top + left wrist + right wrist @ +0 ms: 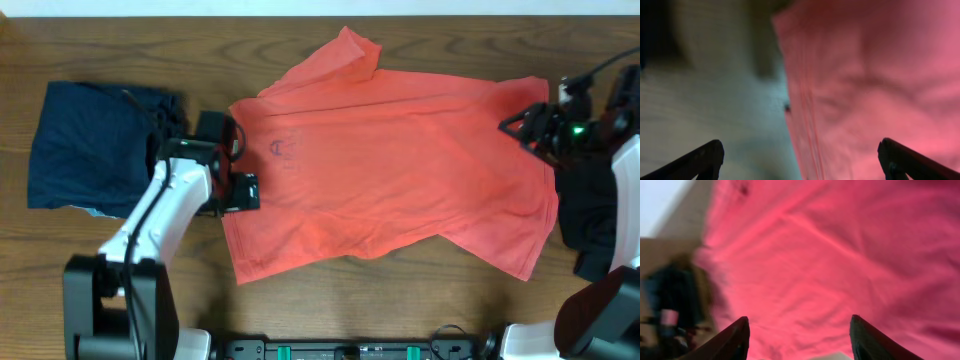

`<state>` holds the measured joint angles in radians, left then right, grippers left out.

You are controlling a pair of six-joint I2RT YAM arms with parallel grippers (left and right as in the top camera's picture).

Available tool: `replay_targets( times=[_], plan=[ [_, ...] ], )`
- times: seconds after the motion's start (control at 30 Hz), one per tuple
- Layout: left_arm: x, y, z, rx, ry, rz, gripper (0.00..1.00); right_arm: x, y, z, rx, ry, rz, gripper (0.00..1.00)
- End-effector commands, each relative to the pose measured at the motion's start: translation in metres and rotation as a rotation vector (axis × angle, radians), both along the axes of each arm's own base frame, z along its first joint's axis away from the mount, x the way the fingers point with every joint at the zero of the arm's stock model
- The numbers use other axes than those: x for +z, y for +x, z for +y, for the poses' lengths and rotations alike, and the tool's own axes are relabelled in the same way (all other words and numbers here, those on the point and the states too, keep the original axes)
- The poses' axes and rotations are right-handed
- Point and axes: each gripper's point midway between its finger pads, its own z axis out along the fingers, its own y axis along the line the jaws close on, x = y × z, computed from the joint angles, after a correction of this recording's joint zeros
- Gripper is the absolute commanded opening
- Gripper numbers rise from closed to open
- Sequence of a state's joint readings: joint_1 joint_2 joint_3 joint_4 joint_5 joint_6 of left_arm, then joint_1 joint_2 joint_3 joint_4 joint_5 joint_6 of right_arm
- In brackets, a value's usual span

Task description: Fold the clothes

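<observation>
Coral-red T-shirt [400,170] flat, between left end effector [800,145] and right end effector [799,320], both open

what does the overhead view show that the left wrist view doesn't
Only overhead: the whole red shirt spread out, a navy garment by the left arm, and a black garment by the right arm. Only left wrist: the shirt's edge up close, blurred, between the fingers of the open left tool. Both: the shirt and the wooden table.
</observation>
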<state>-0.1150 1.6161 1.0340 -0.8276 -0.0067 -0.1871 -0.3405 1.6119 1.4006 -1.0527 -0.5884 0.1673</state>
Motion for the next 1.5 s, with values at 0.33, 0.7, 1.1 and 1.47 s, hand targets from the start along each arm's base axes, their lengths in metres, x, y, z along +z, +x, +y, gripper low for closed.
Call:
replay_targets(
  times=[0.33, 0.7, 1.1, 1.47],
  plan=[
    [-0.060, 0.018, -0.016, -0.056, -0.168, 0.071, 0.68, -0.048, -0.033, -0.001, 0.044, -0.227, 0.198, 0.59],
    [-0.059, 0.053, 0.042, 0.117, -0.022, -0.048, 0.06, -0.126, -0.100, -0.030, -0.129, -0.347, 0.485, 0.57],
    [-0.054, 0.065, 0.031, 0.139, -0.154, -0.087, 0.06, -0.168, -0.200, -0.007, -0.117, -0.227, 0.797, 0.47],
    [-0.054, 0.065, 0.032, 0.139, -0.154, -0.086, 0.06, -0.195, -0.212, 0.000, -0.200, -0.212, 0.801, 0.52]
  ],
)
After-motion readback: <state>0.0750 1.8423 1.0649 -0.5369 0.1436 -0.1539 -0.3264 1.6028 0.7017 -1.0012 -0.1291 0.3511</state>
